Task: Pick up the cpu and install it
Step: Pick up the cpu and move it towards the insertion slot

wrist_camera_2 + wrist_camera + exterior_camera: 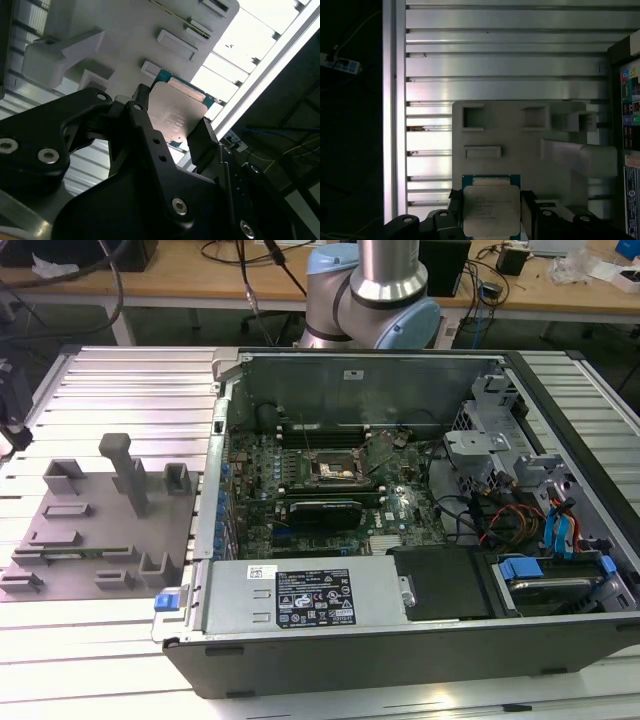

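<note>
The cpu [491,210], a flat square chip with a silvery metal top and a teal-green rim, sits between the two black fingers of my gripper [491,216], which is shut on its opposite edges. In the second wrist view the cpu [176,112] is clamped the same way in my gripper [172,126], held over the grey fixture plate [125,30]. The same grey fixture plate [520,150] lies beneath the chip in the first wrist view. In the exterior view, the motherboard's socket [335,472] lies inside the open computer case [400,640].
The grey fixture plate [95,530] with raised blocks and a post lies on the ribbed aluminium table [130,380] at the exterior view's left. The case holds a power supply [305,598], drive cages [500,440] and cables [520,520]. The arm's base [375,300] stands behind it.
</note>
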`<move>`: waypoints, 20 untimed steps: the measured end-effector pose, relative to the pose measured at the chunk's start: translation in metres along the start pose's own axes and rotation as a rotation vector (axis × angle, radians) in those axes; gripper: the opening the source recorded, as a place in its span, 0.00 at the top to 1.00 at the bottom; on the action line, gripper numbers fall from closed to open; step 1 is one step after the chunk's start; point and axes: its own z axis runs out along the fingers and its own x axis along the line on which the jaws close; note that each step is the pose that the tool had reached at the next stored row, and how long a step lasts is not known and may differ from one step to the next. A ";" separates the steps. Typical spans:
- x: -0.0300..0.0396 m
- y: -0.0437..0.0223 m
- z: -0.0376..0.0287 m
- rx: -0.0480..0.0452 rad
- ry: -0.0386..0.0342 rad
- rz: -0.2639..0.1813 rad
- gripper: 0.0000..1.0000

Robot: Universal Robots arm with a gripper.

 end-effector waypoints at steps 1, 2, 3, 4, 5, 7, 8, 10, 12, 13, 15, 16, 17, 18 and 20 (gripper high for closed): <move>-0.0001 0.0001 -0.0021 0.0000 0.0000 0.000 0.45; -0.0002 0.0002 -0.0053 0.0000 0.0000 0.000 0.45; -0.0003 0.0002 -0.0075 0.0000 0.0001 0.000 0.45; -0.0003 0.0003 -0.0096 0.0000 0.0000 0.000 0.45; -0.0004 0.0004 -0.0118 0.0000 0.0000 0.000 0.45; -0.0005 0.0005 -0.0161 0.0000 0.0000 0.000 0.45; -0.0007 0.0007 -0.0198 0.0000 0.0000 0.000 0.45; -0.0009 0.0009 -0.0263 0.0000 0.0000 0.000 0.45; -0.0010 0.0010 -0.0301 0.0001 0.0000 0.000 0.45; -0.0011 0.0011 -0.0326 0.0000 0.0000 0.000 0.45; -0.0012 0.0012 -0.0362 0.0000 0.0000 0.000 0.45; -0.0013 0.0013 -0.0383 0.0000 0.0000 0.000 0.45; -0.0014 0.0013 -0.0408 0.0001 0.0000 0.000 0.45; -0.0015 0.0014 -0.0429 0.0000 0.0000 0.000 0.45; -0.0017 0.0016 -0.0503 0.0001 0.0001 0.000 0.45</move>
